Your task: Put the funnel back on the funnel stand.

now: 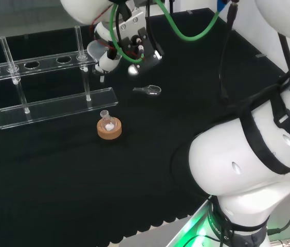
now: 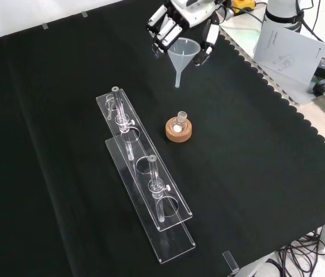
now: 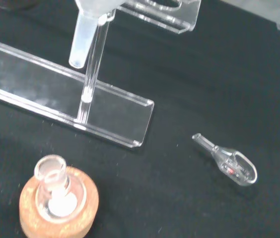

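Observation:
My hand (image 1: 137, 49) is curled round a clear plastic funnel (image 1: 96, 51) and holds it in the air, stem down, past the right end of the funnel stand (image 1: 57, 108) in the head view. The stand is a clear acrylic rack with a base plate, thin posts and a top shelf with round holes. In the front view the hand (image 2: 165, 26) and funnel (image 2: 182, 55) hang above the cloth beyond the stand's (image 2: 171, 231) far end. In the wrist view the funnel stem (image 3: 83, 39) hangs over the stand's base plate (image 3: 40, 94).
A small glass flask (image 1: 107, 122) sits in a cork ring (image 1: 109, 131) just in front of the stand's right end in the head view. A small glass scoop (image 1: 147, 90) lies on the cloth to the right of the stand, also close in the wrist view as a scoop (image 3: 227, 161).

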{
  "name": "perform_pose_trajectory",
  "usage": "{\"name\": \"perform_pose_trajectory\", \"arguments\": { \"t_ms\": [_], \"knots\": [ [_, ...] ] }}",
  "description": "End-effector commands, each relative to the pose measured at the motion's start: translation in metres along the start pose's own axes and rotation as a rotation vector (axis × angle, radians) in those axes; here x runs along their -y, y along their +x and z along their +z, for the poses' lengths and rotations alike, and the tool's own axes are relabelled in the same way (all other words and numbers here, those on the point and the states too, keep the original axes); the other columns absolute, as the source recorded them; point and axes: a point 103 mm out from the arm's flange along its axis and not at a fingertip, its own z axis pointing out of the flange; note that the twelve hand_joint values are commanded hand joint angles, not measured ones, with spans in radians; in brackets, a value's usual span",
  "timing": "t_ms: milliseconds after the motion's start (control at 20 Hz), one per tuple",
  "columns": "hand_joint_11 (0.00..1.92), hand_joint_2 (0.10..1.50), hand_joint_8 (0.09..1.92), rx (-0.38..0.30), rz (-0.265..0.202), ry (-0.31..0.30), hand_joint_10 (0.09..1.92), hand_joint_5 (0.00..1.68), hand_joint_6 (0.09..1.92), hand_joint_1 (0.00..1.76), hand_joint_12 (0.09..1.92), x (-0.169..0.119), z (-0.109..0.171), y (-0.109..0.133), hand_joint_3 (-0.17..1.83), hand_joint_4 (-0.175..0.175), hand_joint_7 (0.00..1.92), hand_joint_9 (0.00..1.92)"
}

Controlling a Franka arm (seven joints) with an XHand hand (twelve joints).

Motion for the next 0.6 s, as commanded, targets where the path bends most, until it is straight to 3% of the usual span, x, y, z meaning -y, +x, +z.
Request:
{"name": "perform_pose_trajectory", "arguments": {
  "t_ms": [50,600],
  "knots": [
    [0.43,0.86,0.71,0.008,0.028,-0.002,0.55,0.66,0.6,0.69,1.32,-0.014,-0.015,-0.012,0.39,-0.002,0.73,1.07],
    [0.42,0.86,0.72,-0.029,0.07,-0.017,0.55,0.65,0.61,0.68,1.32,-0.064,-0.039,-0.043,0.39,-0.003,0.73,1.06]
  ]
}}
